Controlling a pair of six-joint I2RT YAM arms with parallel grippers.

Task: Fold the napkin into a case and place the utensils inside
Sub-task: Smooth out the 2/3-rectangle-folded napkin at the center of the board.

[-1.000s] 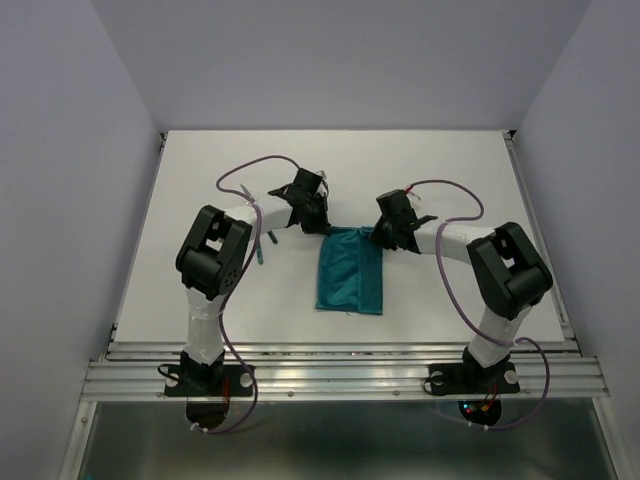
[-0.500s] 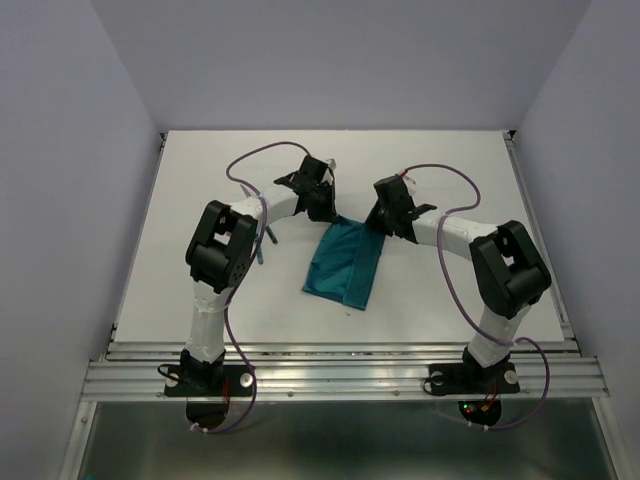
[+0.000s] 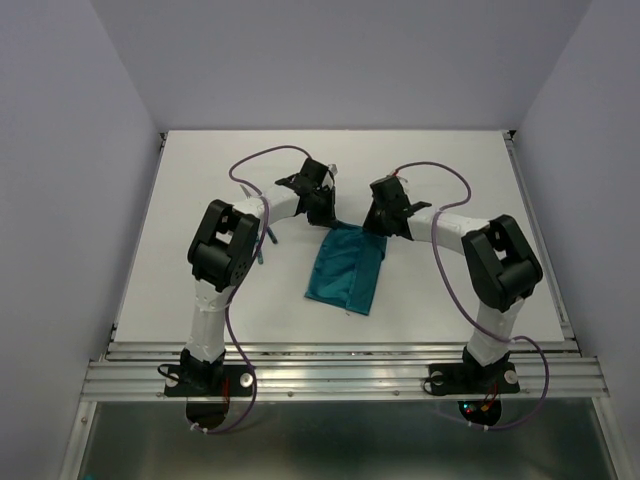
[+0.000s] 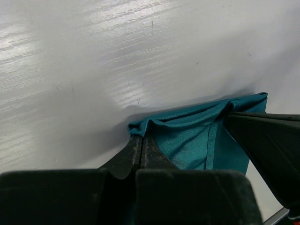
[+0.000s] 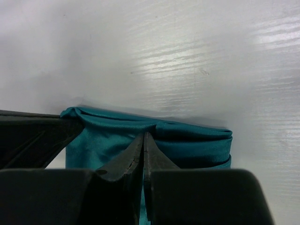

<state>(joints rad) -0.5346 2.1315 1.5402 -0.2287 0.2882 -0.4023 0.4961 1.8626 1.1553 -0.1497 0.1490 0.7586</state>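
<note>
The teal napkin (image 3: 345,268) lies folded in layers on the white table, its near end skewed to the left. My left gripper (image 3: 326,213) is shut on its far left corner, and my right gripper (image 3: 380,229) is shut on the far edge toward the right corner. In the left wrist view the gripper (image 4: 140,137) pinches the bunched corner of the napkin (image 4: 187,140). In the right wrist view the gripper (image 5: 144,134) bites the folded napkin (image 5: 192,140). Teal utensil handles (image 3: 264,243) peek out beside my left arm, mostly hidden.
The white table (image 3: 200,190) is walled by lilac panels on the left, back and right. A metal rail (image 3: 340,372) runs along the near edge by the arm bases. Purple cables (image 3: 262,162) loop over both arms.
Both grippers carried the napkin's far edge slightly away from the bases. The cloth's near end swung left, then the far edge spread out straighter.
</note>
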